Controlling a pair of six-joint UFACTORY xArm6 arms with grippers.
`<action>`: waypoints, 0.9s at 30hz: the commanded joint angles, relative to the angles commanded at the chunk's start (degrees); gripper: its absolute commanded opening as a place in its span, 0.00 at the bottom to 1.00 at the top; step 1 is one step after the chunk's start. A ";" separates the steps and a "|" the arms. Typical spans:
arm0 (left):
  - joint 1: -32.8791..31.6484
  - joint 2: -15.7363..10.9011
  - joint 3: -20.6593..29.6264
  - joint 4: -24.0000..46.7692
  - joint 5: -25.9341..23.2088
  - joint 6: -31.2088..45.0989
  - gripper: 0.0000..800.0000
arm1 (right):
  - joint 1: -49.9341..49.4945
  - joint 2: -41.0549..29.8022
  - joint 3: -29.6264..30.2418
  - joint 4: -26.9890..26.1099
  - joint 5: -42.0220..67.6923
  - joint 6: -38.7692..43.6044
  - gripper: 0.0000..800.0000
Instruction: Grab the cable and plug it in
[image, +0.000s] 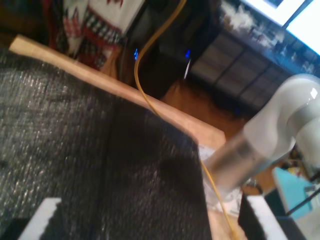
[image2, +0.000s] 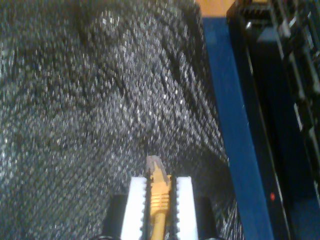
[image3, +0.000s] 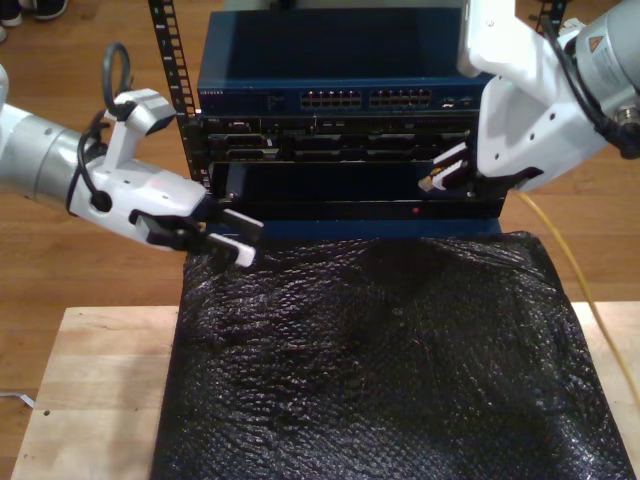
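At the exterior view's left, my first gripper (image3: 233, 236) hangs just above the far left corner of the black mat (image3: 390, 360), its white fingers (image3: 243, 220) spread apart with nothing between them. In the first wrist view the same fingertips stand wide at either side of the mat, and the cable (image: 142, 90) trails across the mat's edge toward the other arm (image: 265, 135).

The mat covers most of the wooden table (image3: 90, 400). Behind it stands a rack (image3: 340, 110) of dark blue and black network gear; a row of ports runs along the top blue unit (image3: 340, 95), with small white lettering at its left end too blurred to read.

At the exterior view's right, my second gripper (image3: 438, 175) is clamped on the cable's plug (image3: 429, 184), held near the rack's front, above the mat's far edge. The second wrist view shows the plug (image2: 155, 165) poking out past the closed white pads (image2: 136, 200). The yellow cable (image3: 575, 270) drops from that arm (image3: 540, 90) and runs down the mat's right side. An orange warning sticker (image3: 597, 45) sits on the arm; no words can be read on it.
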 joint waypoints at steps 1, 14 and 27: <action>0.00 -0.35 0.00 1.41 -0.26 0.26 1.00 | 0.09 0.53 0.00 -1.49 0.09 1.05 0.00; 3.78 -2.55 -0.26 15.30 -2.11 5.80 1.00 | 0.18 2.81 1.67 -14.59 -0.35 9.23 0.00; 5.10 -8.70 2.02 33.76 -1.93 14.42 1.00 | 1.05 2.99 5.63 -20.84 -3.69 13.10 0.00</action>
